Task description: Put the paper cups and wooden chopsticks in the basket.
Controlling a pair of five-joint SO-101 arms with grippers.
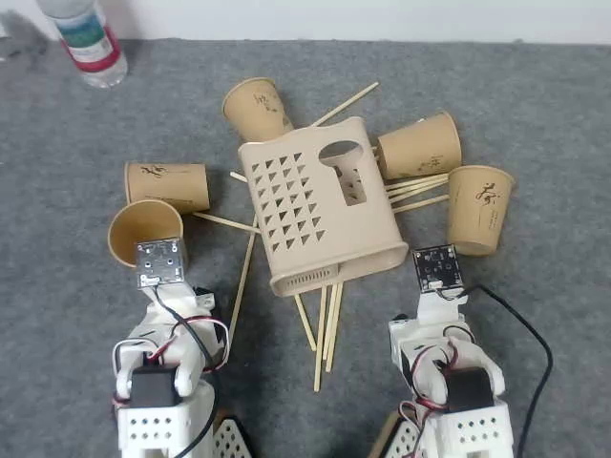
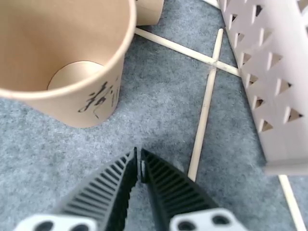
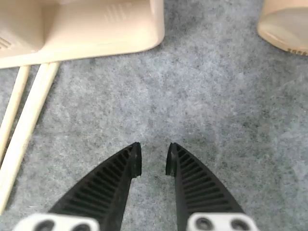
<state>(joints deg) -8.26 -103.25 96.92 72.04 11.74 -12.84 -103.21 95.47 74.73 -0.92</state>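
lying around the basket, which has a perforated face up, we count five paper cups on the grey carpet, none inside. wooden chopsticks poke out from under it. our left gripper hangs closed and empty near one cup. our right gripper is narrowly parted by the basket's edge. a bottle stands well apart.

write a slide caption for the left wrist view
Left gripper shut over grey carpet, facing an open paper cup, two crossed wooden chopsticks and the perforated basket
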